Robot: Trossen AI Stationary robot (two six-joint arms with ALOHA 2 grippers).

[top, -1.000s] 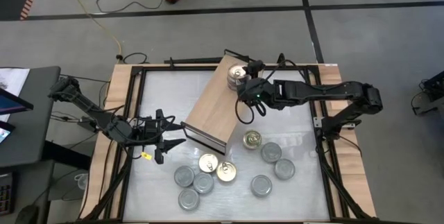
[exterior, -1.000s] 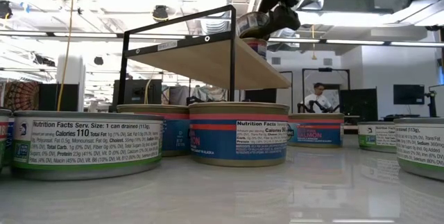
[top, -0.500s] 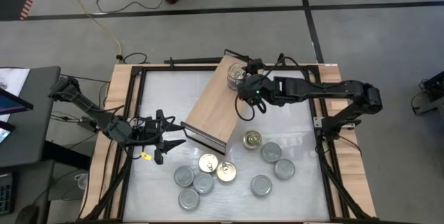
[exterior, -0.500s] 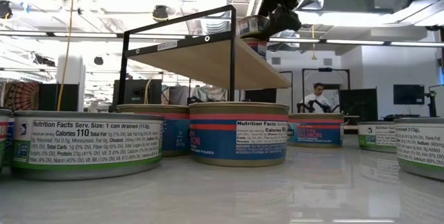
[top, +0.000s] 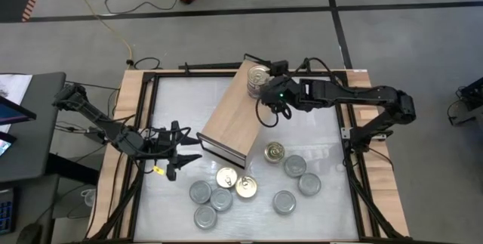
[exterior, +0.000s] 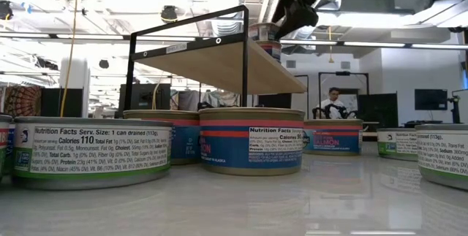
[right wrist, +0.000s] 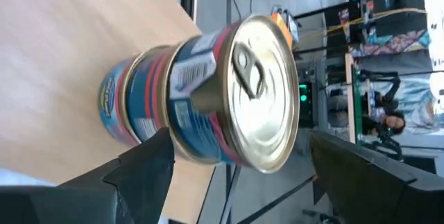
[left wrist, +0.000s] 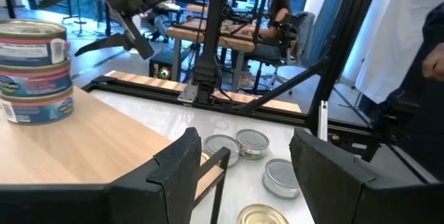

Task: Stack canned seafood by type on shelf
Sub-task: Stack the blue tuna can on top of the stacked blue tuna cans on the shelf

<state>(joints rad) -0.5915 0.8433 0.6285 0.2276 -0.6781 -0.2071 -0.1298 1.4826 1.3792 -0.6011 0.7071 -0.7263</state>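
The shelf (top: 226,115) has a light wooden top and stands slantwise in the middle of the table. Three cans of seafood are stacked (top: 258,76) on its far end. The top one has a gold pull-tab lid (right wrist: 260,92). My right gripper (top: 264,91) is open at the level of that top can, one finger above its lid, the other beside its side wall. My left gripper (top: 178,154) hangs open and level by the shelf's near left corner, holding nothing. Several more cans (top: 226,187), gold-lidded and silver-lidded, stand on the table near the front. My right gripper comes at the top can slanting down from the table's right. One fingertip (right wrist: 161,144) shows against the can's side wall (right wrist: 187,123), and I cannot tell whether it touches. The other finger (right wrist: 326,148) stands apart from the can. The can sits level on the stack.
A black metal frame (top: 151,123) runs around the white tabletop. Cans on the table stand in two groups, near front centre (top: 205,215) and front right (top: 308,183). People sit at desks in the room behind (exterior: 336,104). A laptop (top: 7,115) stands left of the table.
The top can was tilted above the stack a second ago. It has come down level onto the two cans below. My right gripper has tipped a little and stayed open by the can. My left gripper has kept still.
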